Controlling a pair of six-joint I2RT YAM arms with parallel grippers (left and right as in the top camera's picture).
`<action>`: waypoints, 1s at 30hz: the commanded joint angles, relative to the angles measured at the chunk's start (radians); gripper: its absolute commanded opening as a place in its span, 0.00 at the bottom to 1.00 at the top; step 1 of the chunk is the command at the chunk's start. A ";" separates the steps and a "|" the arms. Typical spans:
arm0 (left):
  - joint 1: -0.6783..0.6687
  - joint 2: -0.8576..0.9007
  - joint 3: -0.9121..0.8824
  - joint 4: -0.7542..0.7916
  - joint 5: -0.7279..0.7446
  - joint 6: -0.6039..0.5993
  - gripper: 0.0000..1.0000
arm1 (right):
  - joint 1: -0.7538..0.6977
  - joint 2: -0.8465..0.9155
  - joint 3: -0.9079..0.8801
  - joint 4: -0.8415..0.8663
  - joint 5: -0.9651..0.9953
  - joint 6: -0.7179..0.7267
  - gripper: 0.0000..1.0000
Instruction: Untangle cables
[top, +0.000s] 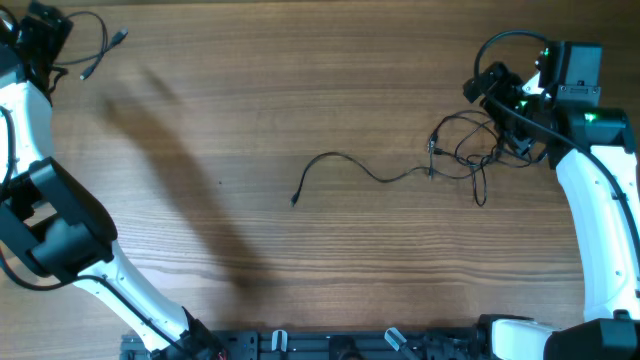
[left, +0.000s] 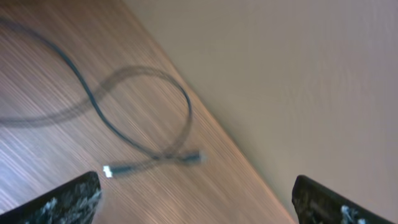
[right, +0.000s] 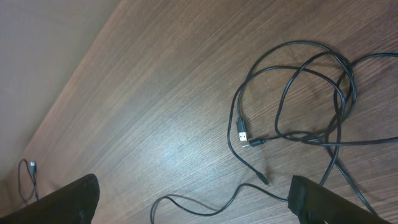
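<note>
Mostly the cables lie as one loose knot on the right side of the counter. Several thin black loops cross one another there, just below the right tool. One strand runs out of the knot to the left and ends in a plug near the middle of the counter, so part of the bunch looks drawn out while the rest is not yet freed. In the right wrist view, silvery plug ends sit inside the loops where the cords overlap most.

Well apart from all this, in the far left corner, a single cord lies on its own, curled into one loop. Its two plug ends are close together near the counter's edge. That corner seems to serve as the place for freed cords, kept clear of the knot so nothing catches again.

The left tool hangs over this cord with its jaws spread wide and nothing between them; the cord rests on the wood alone. The right tool is equally wide open and empty above the knot. It is probably placed there to pick the next loop, or to pin the bunch while a strand is pulled away.
</note>
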 joint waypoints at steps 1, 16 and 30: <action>-0.010 -0.084 0.004 -0.133 0.496 -0.151 1.00 | -0.003 -0.013 0.008 0.000 -0.008 -0.003 1.00; -0.703 -0.180 0.004 -0.827 0.259 0.185 0.95 | -0.012 -0.013 0.008 -0.029 -0.066 0.098 1.00; -1.043 -0.176 0.001 -0.914 0.024 0.185 1.00 | -0.014 -0.013 0.008 -0.281 0.153 0.040 1.00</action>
